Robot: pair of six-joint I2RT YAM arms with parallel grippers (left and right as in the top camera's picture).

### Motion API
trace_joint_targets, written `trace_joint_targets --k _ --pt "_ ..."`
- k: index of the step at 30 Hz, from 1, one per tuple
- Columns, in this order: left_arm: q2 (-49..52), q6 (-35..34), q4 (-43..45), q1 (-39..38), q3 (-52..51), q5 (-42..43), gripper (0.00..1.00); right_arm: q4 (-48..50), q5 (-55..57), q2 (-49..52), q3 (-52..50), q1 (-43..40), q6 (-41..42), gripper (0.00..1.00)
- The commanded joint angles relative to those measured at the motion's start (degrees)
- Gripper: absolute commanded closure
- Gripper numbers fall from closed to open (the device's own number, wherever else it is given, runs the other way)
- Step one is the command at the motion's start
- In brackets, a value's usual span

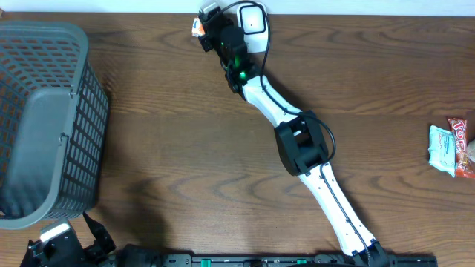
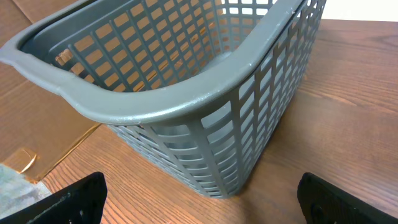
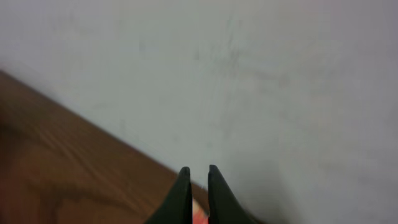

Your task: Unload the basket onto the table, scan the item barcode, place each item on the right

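Two pincers are set to very different work. At far left the grey plastic lattice basket [image 1: 82,133] fills that end of the dark wooden bench [image 1: 171,148]. The left pincer [image 2: 199,196] hangs just before it, its fingers spread wide and holding nothing. At the bench's back edge lies the task's thing, a small orange-and-white packet [image 1: 197,28], right at the tip of the right pincer [image 1: 208,30]. That pincer's fingers [image 3: 181,193] are drawn together to a thin slit. A red sliver shows low between them, but I cannot tell whether the packet is truly clamped. Just to the right sits a white rounded box, likely the scanner. Well off at the right edge lie two more wrapped snacks [image 1: 451,148]. The risks are these: a shallow pinch could let the packet slip or drop behind the back edge, and turning it could hide the barcode or snag the arm's cable. The middle of the bench offers wide open room; the back edge offers almost none.
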Motion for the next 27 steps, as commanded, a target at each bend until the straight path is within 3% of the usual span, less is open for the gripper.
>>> trace_joint_targets --k 1,16,27 --pt "-0.4 0.7 0.0 0.2 0.0 -0.3 0.02 0.0 0.5 3.4 1.1 -0.1 2.5 0.94" --pt "-0.4 0.7 0.0 0.2 0.0 -0.3 0.02 -2.9 -0.2 6.8 1.1 0.3 4.3 0.91" --pt "-0.4 0.7 0.0 0.2 0.0 -0.3 0.02 -18.5 -2.5 6.9 2.1 3.4 4.5 0.97"
